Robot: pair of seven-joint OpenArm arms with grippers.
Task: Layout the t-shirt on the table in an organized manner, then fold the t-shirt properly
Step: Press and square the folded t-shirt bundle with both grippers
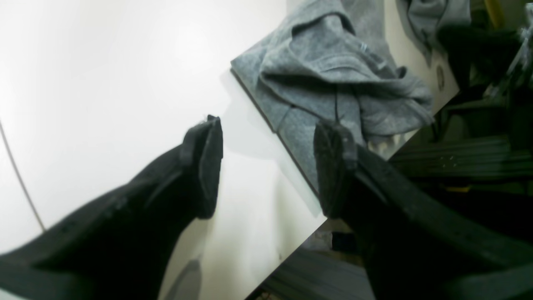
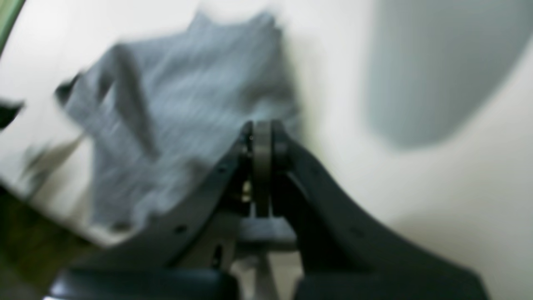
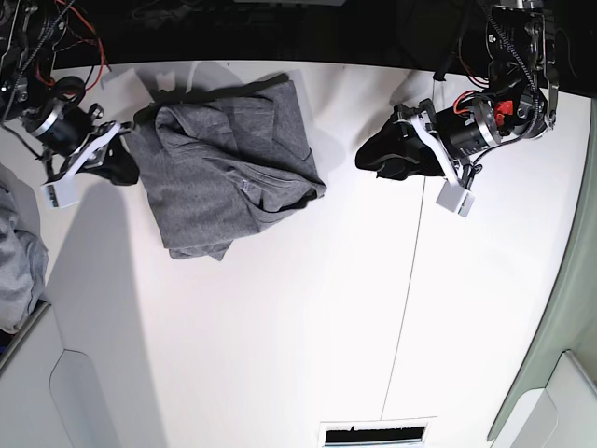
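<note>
While my left hand [image 1: 270, 166] is half open, my right [image 2: 262, 125] is closed by the shirt [image 3: 201, 205] (gripping cloth? I can't tell), which lies rumpled towards the table's [image 3: 280, 355] ten o'clock.

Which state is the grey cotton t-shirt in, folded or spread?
Neither: the grey cotton t-shirt lies bunched, with creases and overlapping layers across it.

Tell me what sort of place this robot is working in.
Probably a lab or workshop test station: two robot arms face a large white table, a rumpled grey t-shirt lies on it as a practice item, and loose cables run along one side.
</note>
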